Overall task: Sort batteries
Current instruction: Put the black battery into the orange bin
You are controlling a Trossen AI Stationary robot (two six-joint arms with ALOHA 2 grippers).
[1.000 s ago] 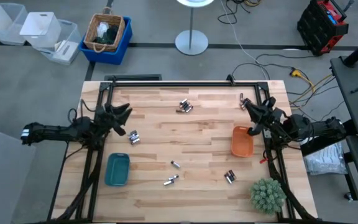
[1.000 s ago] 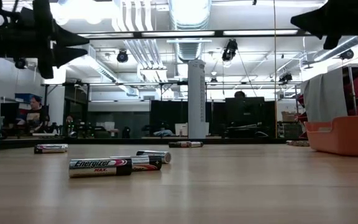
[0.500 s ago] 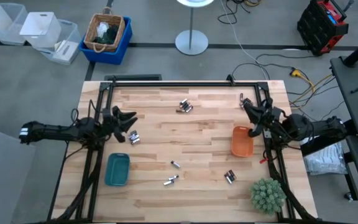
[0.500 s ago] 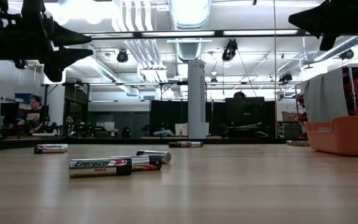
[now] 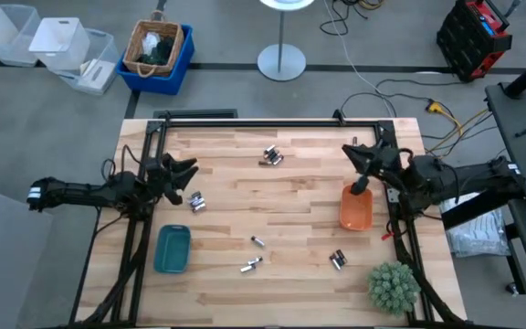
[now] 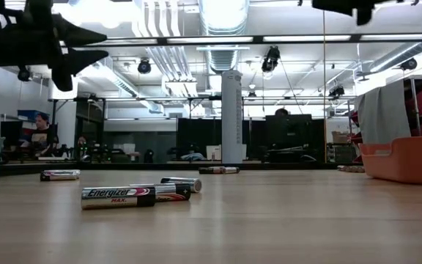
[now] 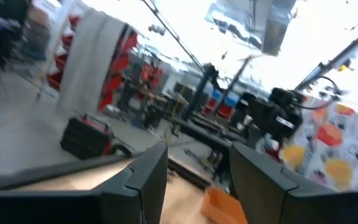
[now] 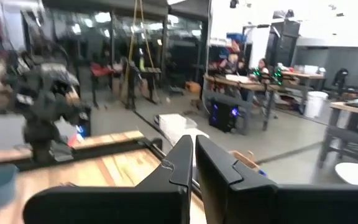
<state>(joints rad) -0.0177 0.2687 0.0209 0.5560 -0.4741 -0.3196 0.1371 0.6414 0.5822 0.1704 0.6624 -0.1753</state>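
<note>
My left hand [image 5: 188,174] hangs above the desk [image 5: 290,292] with its fingers [image 7: 143,180] spread apart and nothing between them. Just beside its tips, slightly nearer me, lies a small cluster of batteries [image 5: 196,202] on the wood. Further on my side of that hand sits the teal tray [image 5: 172,249], well apart from the fingertips.

My right hand [image 5: 355,157] is raised over the far right part of the desk; from its wrist camera the fingers [image 8: 182,163] look pressed nearly together with only a thin gap, and I see nothing held in them. Directly below and just beside it is the orange tray [image 5: 355,207]. A single battery [image 5: 354,143] lies near that hand toward the far edge.

Moving outward from both hands, a cluster of batteries [image 5: 271,157] rests between them near the far side of the desk. One lone battery [image 5: 257,241] lies around the middle, another couple [image 5: 250,265] sits closer to me, and a further cluster [image 5: 338,260] lies below the orange tray, near the green plant [image 5: 392,286] at the desk's corner.

From desk level I can read a black-and-silver battery [image 6: 118,196] lying on its side, with two more [image 6: 176,188] just behind it, touching or nearly so
</note>
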